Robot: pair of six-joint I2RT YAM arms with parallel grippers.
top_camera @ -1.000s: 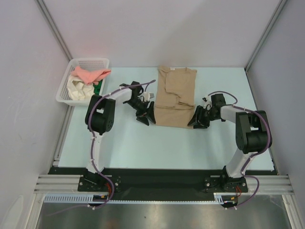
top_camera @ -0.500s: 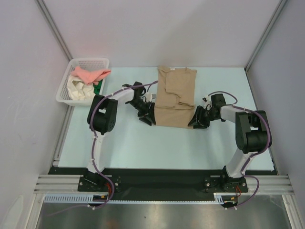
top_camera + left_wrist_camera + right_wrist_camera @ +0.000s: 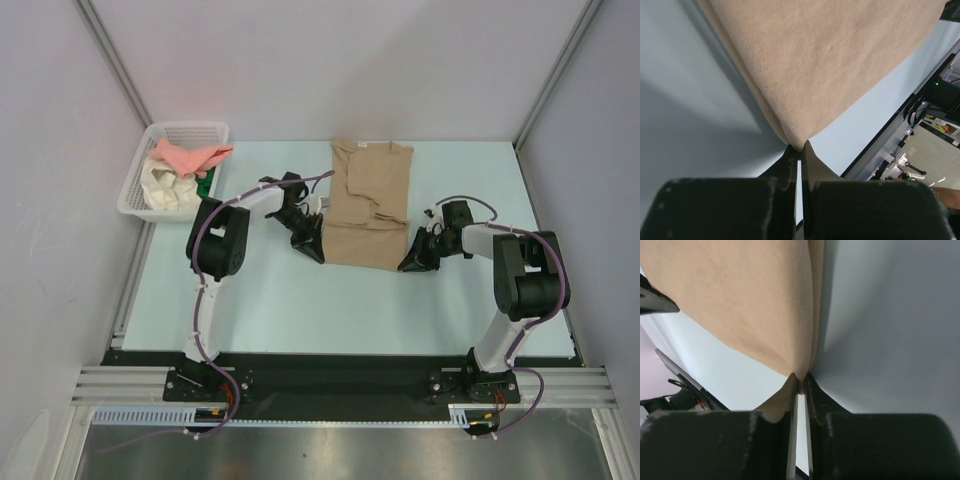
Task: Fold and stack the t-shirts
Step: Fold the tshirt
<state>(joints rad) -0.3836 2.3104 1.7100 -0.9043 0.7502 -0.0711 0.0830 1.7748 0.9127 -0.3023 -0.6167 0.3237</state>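
A tan t-shirt point(image 3: 368, 203) lies folded into a long strip on the pale blue table, collar toward the back wall. My left gripper point(image 3: 318, 254) is shut on its near left corner, and the left wrist view shows the tan t-shirt point(image 3: 825, 65) pinched at my left gripper point(image 3: 800, 145). At the near right corner my right gripper point(image 3: 407, 264) is shut on the cloth. The right wrist view has the tan t-shirt point(image 3: 750, 300) running into the tips of my right gripper point(image 3: 801, 377). Salmon-pink point(image 3: 190, 157), cream-white point(image 3: 160, 185) and green point(image 3: 205, 184) t-shirts lie heaped in the basket.
A white mesh basket point(image 3: 140, 190) stands at the back left of the table point(image 3: 300, 310). Grey walls with metal posts close in the back and sides. A black rail point(image 3: 330, 375) carrying both arm bases runs along the near edge.
Both grippers have closed on the near corners of the tan t-shirt. The left gripper shifted slightly right toward the cloth; the right one moved a little nearer and lower.
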